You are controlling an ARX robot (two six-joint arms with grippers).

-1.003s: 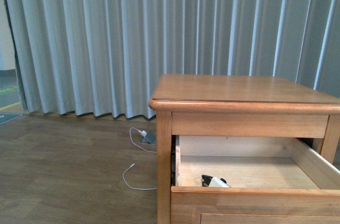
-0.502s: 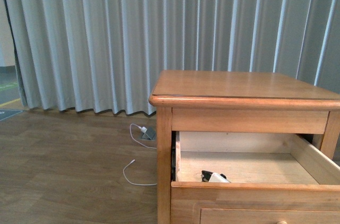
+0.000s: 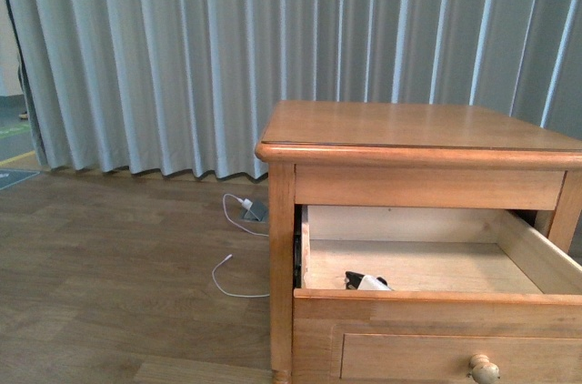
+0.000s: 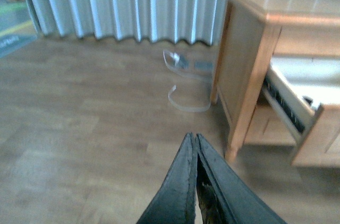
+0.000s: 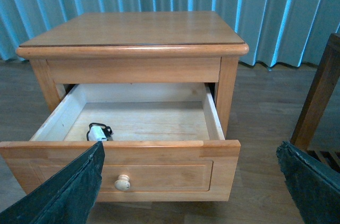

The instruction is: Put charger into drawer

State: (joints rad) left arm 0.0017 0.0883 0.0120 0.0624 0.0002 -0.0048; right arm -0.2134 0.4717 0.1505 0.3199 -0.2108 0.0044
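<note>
Since the earlier frame the front view has shifted: the nightstand [image 3: 409, 125] sits higher in the picture, and the panel front of the drawer [image 3: 427, 311] and its round knob [image 3: 484, 368] are now exposed, while the charger [image 3: 366, 282] lies in the same spot inside. Neither arm appears in the front view. In the left wrist view, the left gripper [image 4: 193, 138] has its two dark fingers pressed together to a point with nothing clamped between them. It is aimed out over bare wooden floor [image 4: 79, 128], clear of the nightstand's side and touching nothing. In the right wrist view, the right gripper [image 5: 191, 147] is spread wide and empty. Its fingers [image 5: 74, 192] frame the view's lower corners, and it faces the drawer front from above, short of contact. The drawer is pulled well out. The charger, a white block with bundled black cable, rests on the pale drawer floor just behind the front panel, towards the robot's left side. A dark wooden frame [image 5: 319, 91] stands beside the nightstand on the robot's right. Further off, a white cable [image 3: 232, 257] trails across the floor from a white plug [image 3: 245, 205] at the foot of the grey curtain [image 3: 182, 56].
</note>
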